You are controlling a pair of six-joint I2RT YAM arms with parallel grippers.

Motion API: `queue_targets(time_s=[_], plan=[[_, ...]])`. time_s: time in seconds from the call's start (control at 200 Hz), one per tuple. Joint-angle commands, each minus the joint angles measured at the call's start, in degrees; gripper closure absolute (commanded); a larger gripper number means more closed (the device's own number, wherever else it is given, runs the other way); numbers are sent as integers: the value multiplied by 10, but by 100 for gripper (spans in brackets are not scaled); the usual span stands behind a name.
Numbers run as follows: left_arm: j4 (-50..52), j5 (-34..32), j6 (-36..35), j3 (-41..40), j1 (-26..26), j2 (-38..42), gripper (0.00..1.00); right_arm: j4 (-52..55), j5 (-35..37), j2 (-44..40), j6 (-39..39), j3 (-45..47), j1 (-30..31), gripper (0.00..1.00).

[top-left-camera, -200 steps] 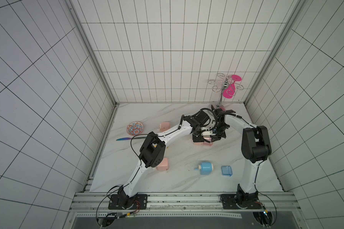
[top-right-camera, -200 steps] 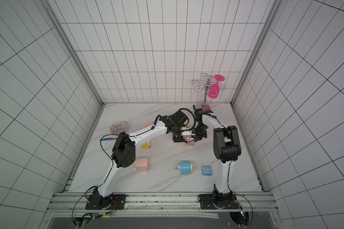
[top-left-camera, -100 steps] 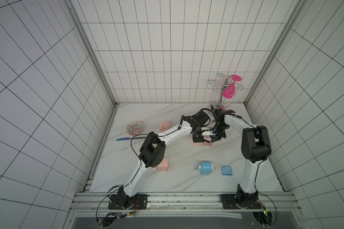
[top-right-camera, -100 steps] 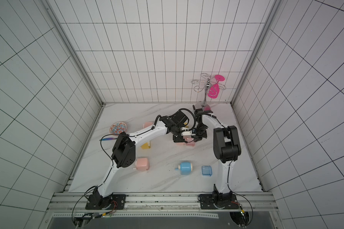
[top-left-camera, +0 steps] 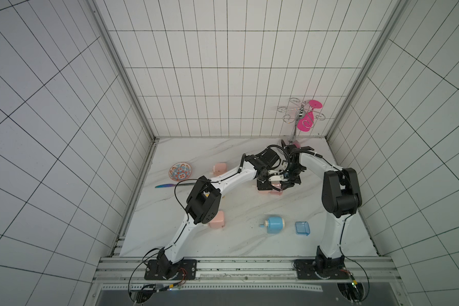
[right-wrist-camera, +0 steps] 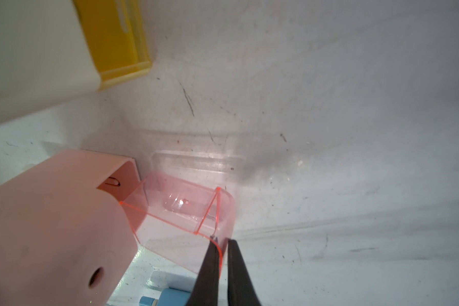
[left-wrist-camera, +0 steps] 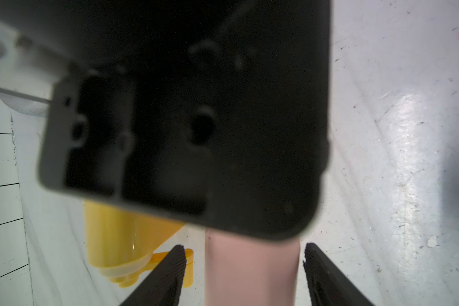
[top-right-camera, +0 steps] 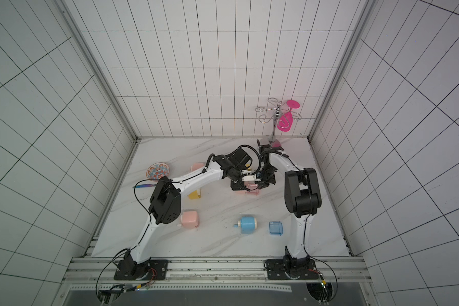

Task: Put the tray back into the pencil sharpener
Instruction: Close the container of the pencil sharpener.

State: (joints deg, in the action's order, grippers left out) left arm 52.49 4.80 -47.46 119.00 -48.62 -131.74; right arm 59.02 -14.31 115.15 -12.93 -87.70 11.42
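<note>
The translucent pink plastic tray [right-wrist-camera: 186, 212] sits partway in the boxy pink pencil sharpener [right-wrist-camera: 51, 225], its wall pinched by the right claw [right-wrist-camera: 221, 239]. The left claw [left-wrist-camera: 243, 247] straddles the sharpener unclamped; pushing may slide it and jam the tray.

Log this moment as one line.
left claw: straddles pink sharpener | right claw: shut on pink tray rim | tray: not fully seated

A white marble tabletop [top-left-camera: 249, 246] with grey veins formed the floor. White tiled walls [top-left-camera: 223, 66] with dark grout rose from its two sides and its far edge. Metal corner posts [top-left-camera: 123, 74] stood at its far corners. An aluminium rail [top-left-camera: 249, 266] ran along its near edge.
</note>
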Motion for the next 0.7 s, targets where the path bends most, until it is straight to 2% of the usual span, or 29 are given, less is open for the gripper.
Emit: queue_targets(time_s=[0.0, 0.7], plan=[[-6, 9, -11, -5, 5, 17, 26, 15, -10, 10, 12, -20, 9, 90], [-4, 13, -11, -6, 5, 15, 26, -11, -48, 16, 7, -2, 5, 90]])
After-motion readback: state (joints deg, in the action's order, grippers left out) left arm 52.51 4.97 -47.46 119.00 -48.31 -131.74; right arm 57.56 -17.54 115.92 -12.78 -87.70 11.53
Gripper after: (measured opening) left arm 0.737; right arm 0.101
